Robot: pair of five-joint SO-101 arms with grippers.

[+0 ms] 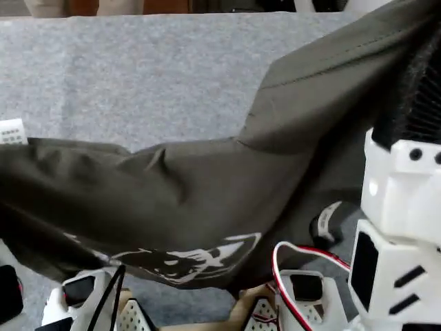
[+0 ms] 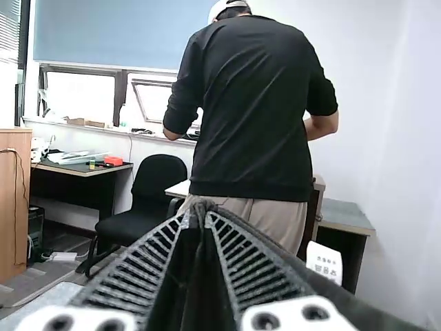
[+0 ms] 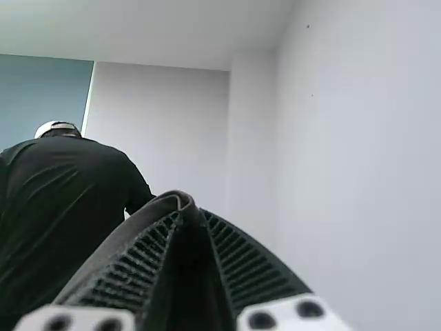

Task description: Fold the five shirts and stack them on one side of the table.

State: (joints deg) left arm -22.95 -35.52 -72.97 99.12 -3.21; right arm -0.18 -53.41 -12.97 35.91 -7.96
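High view: a dark olive shirt (image 1: pixel 207 186) of soft, creased cloth hangs stretched above the grey felt-like bench (image 1: pixel 138 76). Its long axis runs from the low left edge up to the far right corner, and a white printed figure (image 1: pixel 179 261) lies along its lower hem. A small white tag (image 1: pixel 10 131) sits at its left end. A blocky white arm (image 1: pixel 396 227) stands tall at the right, its black ribbed fingers (image 1: pixel 420 83) raised against the shirt's high end. Left wrist view: the left pincer (image 2: pixel 200 205) points upward into the room, its two ribbed black fingers pressed together on a fold of the dark shirt cloth. Right wrist view: the right pincer (image 3: pixel 182 200) also tilts upward toward a pale wall, its fingers clamped on a rounded fold of the same cloth
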